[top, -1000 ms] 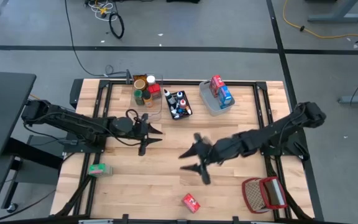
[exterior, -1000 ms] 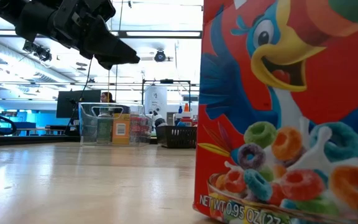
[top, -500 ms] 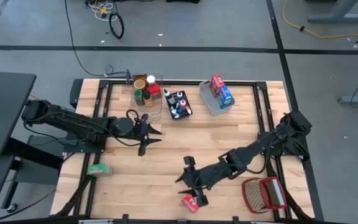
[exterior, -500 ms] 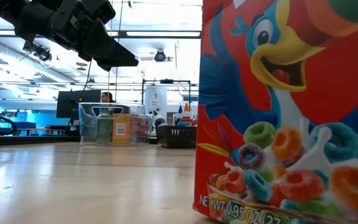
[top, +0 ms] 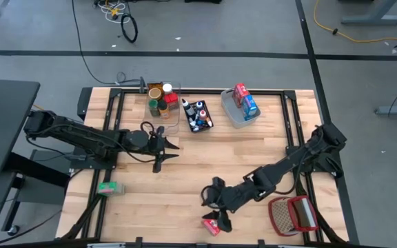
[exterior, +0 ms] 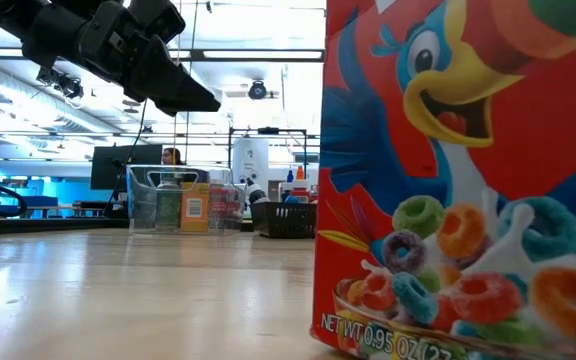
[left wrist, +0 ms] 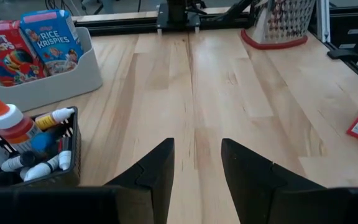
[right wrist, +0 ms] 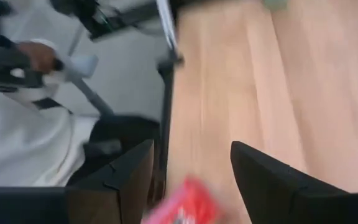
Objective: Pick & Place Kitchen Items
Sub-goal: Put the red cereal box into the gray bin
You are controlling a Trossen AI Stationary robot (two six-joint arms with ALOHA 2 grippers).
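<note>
Right gripper [top: 216,212] hangs well above the front edge of the bench [top: 185,179], fingers spread apart, directly above a small red Froot Loops box [top: 211,224] standing upright; nothing is held. Left gripper [top: 165,149] waits above mid-bench, fingers parted, empty. Green box [top: 107,187] sits at the bench's left edge. Red-and-white wire basket [top: 293,215] rests near the right front corner.

Probably a robotics lab: framed wooden table [top: 185,176], floor cables [top: 126,24], monitors [exterior: 113,165].
</note>
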